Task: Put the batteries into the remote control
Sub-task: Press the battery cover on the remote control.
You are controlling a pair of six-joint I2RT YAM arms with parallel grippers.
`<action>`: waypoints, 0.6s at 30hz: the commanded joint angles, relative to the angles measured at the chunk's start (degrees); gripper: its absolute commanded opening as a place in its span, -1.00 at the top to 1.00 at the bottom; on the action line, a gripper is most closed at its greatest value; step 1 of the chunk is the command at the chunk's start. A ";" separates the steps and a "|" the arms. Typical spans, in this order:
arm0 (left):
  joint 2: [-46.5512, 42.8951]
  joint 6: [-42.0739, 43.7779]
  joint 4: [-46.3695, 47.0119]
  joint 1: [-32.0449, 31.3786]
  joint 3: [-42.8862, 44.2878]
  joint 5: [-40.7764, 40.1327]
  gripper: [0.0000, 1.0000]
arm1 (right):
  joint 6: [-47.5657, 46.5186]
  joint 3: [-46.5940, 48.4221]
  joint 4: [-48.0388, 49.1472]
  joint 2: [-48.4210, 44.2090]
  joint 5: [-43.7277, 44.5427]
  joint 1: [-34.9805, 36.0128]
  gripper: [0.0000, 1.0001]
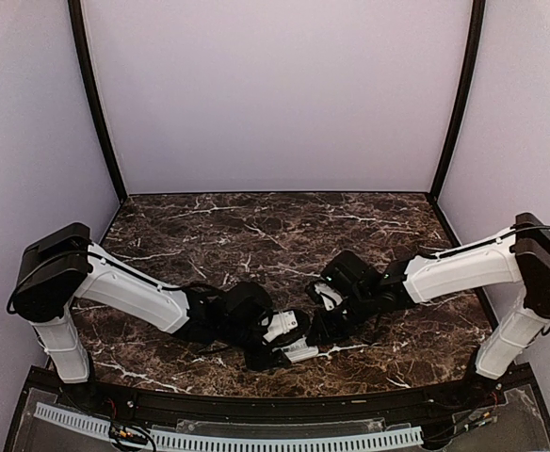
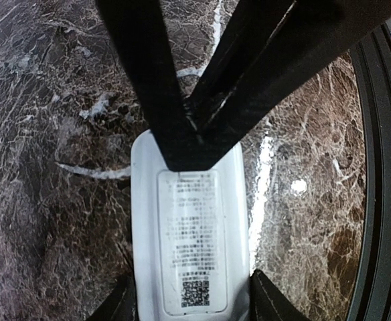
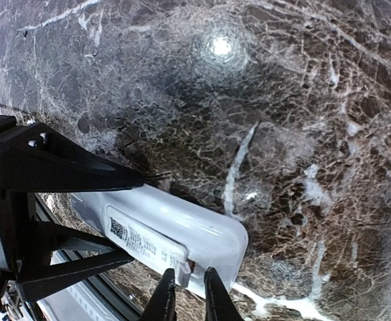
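Around the small white oblong plastic remote control both arms crowd in close, low over the dark brown marble-patterned tabletop. The left gripper is clamped on the remote: one black finger presses each long side at the end nearest that wrist, so the body cannot slide or twist. It's a holding job, plain and simple, a vice for the other arm to work against.

The remote lies back-up, and you can see the white printed label with its QR code running down the middle of that back. Whether the remote rests on the tabletop or hangs just above it, I can't tell from these views.

At the remote's opposite end comes the right gripper, its two slim black fingers drawn nearly together with only a sliver of gap, tips over the back just in from the rounded edge. That narrow stance suits fine work on something small, a cover lip or a cell, but whether anything is pinched there I can't make out.

And the batteries? Not visible in any view, neither beside the remote nor in it. No open dark recess shows on the back either, so my read is that loading has not visibly got under way, and the right arm's job at that end looks like access.
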 commanded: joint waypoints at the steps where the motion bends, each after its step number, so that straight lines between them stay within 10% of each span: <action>1: 1.90 -0.70 -3.34 -0.48 -1.88 1.40 0.04 | 1.31 -1.41 3.98 1.37 -2.00 -0.09 0.74; 18: 3.47 -0.05 -3.21 -0.49 -1.04 1.73 0.53 | 6.51 -5.23 14.61 2.69 -10.04 0.90 1.00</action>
